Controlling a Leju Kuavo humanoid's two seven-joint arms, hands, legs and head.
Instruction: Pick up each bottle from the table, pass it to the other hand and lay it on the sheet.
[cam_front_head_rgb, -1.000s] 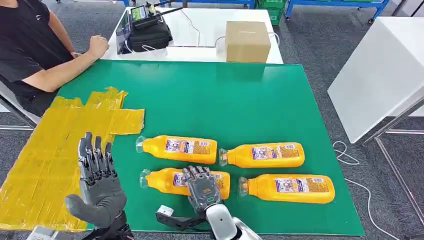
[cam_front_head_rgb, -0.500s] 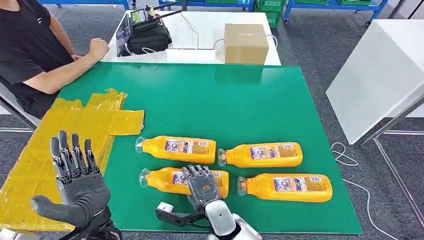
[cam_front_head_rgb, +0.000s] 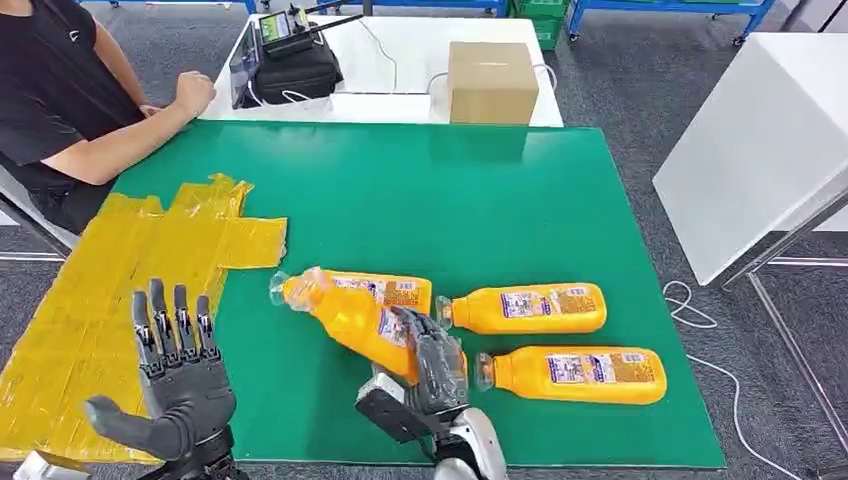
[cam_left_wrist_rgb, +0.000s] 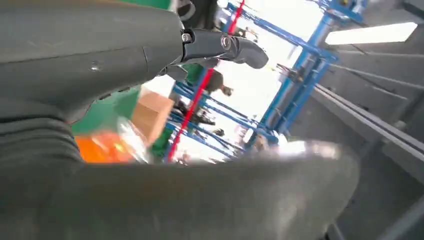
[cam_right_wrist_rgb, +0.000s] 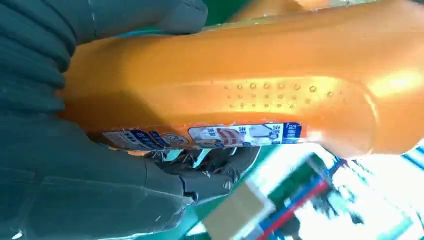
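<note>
My right hand (cam_front_head_rgb: 436, 358) grips an orange bottle (cam_front_head_rgb: 350, 315) around its lower half and holds it tilted above the green table, cap end toward the left. In the right wrist view the fingers (cam_right_wrist_rgb: 100, 165) wrap this orange bottle (cam_right_wrist_rgb: 240, 85). Three more orange bottles lie flat on the mat: one behind the lifted one (cam_front_head_rgb: 398, 290), one in the middle right (cam_front_head_rgb: 525, 308) and one at the front right (cam_front_head_rgb: 575, 375). My left hand (cam_front_head_rgb: 178, 385) is raised, palm open and fingers apart, over the front edge of the yellow sheet (cam_front_head_rgb: 110, 280).
A person (cam_front_head_rgb: 60, 100) sits at the far left with a fist on the table corner. A cardboard box (cam_front_head_rgb: 490, 82) and a black case (cam_front_head_rgb: 292, 60) stand on the white table behind. The green table (cam_front_head_rgb: 450, 190) is bare at the back.
My right hand has closed on the front left bottle and lifted it off the mat, tilting it. My left hand shifted slightly right and stays open.
</note>
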